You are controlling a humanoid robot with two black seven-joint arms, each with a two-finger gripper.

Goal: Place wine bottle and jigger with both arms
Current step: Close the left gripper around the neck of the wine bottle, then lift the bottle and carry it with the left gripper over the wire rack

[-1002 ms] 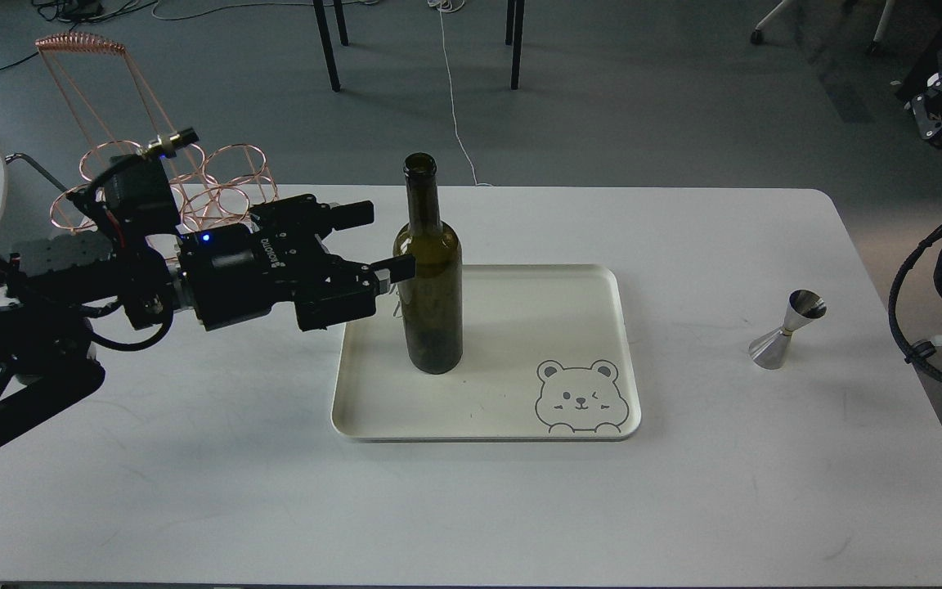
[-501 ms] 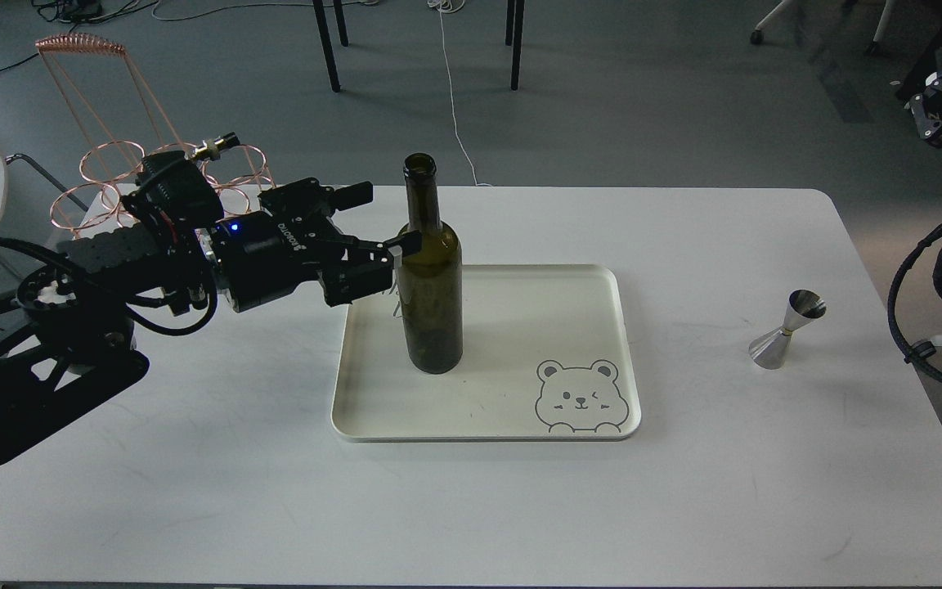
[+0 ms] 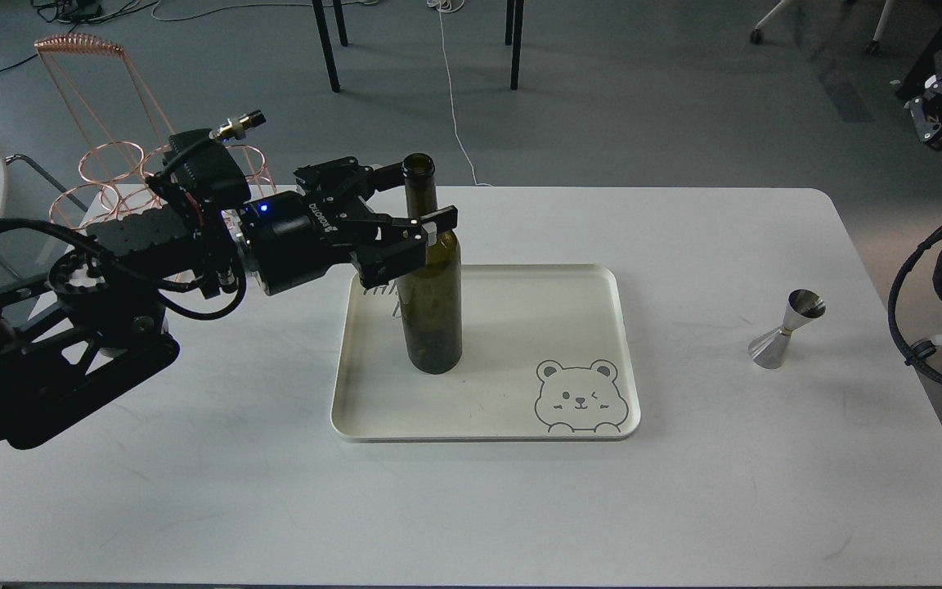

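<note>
The wine bottle (image 3: 432, 278), dark olive-green and unlabelled, stands upright on the left half of a cream tray (image 3: 483, 433). My left gripper (image 3: 415, 197) comes in from the left at the height of the bottle's neck and shoulder. It is open, with one finger behind the neck and the other (image 3: 441, 219) in front of the shoulder. The jigger (image 3: 785, 331), small and shiny steel, stands on the white table right of the tray, untouched. Of my right arm only black mechanical parts and cable hoses (image 3: 933, 303) show at the right edge; its gripper is out of view.
A copper wire rack (image 3: 111, 155) stands at the table's back left, behind my left arm. The tray has a bear drawing (image 3: 581, 398) at its front right corner. Chair legs and cables lie on the floor beyond the table.
My left gripper has moved right, from beside the bottle to around its neck and shoulder. The bottle and the jigger have not moved.
</note>
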